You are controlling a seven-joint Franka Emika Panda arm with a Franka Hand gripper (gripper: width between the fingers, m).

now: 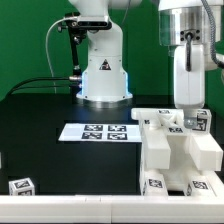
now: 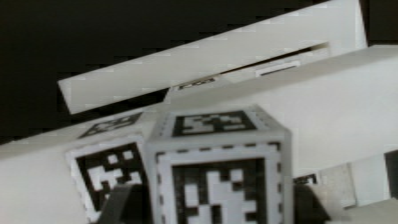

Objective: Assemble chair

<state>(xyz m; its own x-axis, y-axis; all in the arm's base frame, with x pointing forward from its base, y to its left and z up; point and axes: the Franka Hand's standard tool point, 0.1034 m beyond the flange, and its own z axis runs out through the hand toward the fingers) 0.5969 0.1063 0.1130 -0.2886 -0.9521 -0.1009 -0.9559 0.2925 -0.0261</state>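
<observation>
The chair's blocky white body [image 1: 172, 152] stands at the exterior view's right, near the table's front, with tags on its lower corners. My gripper [image 1: 188, 116] hangs straight down over its top rear. In the wrist view my gripper [image 2: 214, 206] is shut on a small white block with tags on its faces. One dark finger [image 2: 125, 203] presses each side of the block. Behind the block lie the body's white slabs [image 2: 214, 72], and the block's far end sits against them. How it is seated there is hidden.
The marker board [image 1: 98, 131] lies flat on the black table in front of the arm's white base [image 1: 105, 78]. A small loose tagged white piece [image 1: 20, 186] sits at the exterior view's front left. Black cables trail along the back left.
</observation>
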